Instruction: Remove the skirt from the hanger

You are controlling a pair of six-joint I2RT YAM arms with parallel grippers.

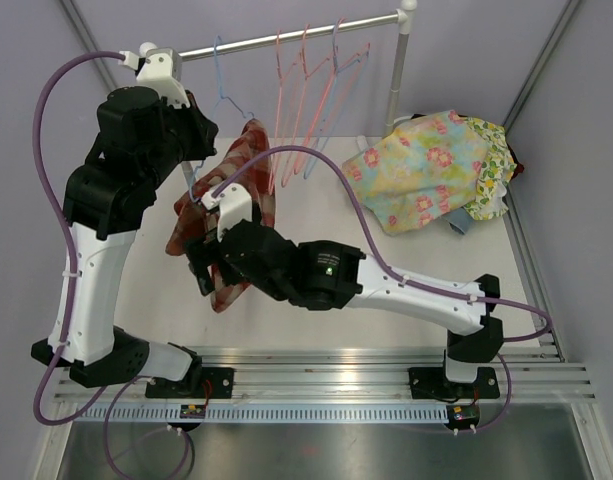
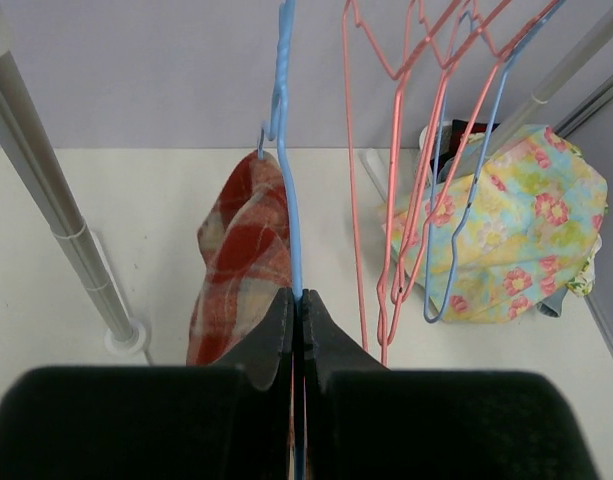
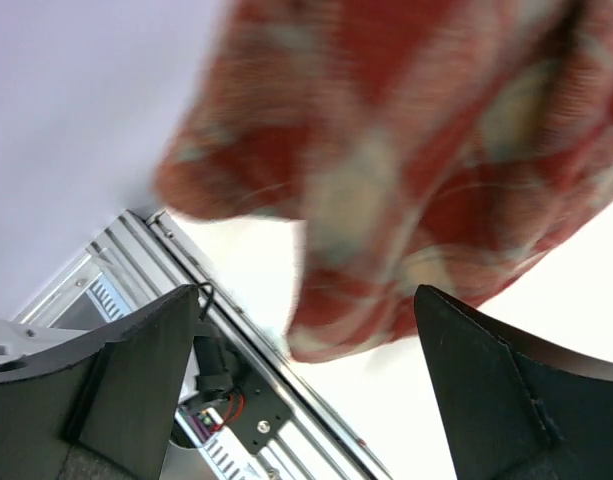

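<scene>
The skirt [image 1: 248, 160] is red plaid cloth and hangs from a blue wire hanger [image 1: 222, 90] on the rail. My left gripper [image 2: 298, 295] is shut on the blue hanger's [image 2: 286, 150] wire, with the skirt [image 2: 241, 250] draped just beyond and left of its fingers. In the top view the left gripper [image 1: 202, 142] is in plain sight at the upper left. My right gripper [image 1: 208, 262] is at the skirt's lower part. Its fingers stand wide apart, so this gripper [image 3: 306, 292] is open. The blurred hem of the skirt [image 3: 406, 130] hangs in front of the gap, unclamped.
Several pink hangers [image 1: 306, 100] and one more blue hanger hang on the metal rail [image 1: 286, 38], right of the skirt. A floral pile of clothes [image 1: 431, 165] lies at the back right. The rail's post [image 2: 66, 220] stands at the left. An aluminium base rail [image 1: 386, 365] runs along the near edge.
</scene>
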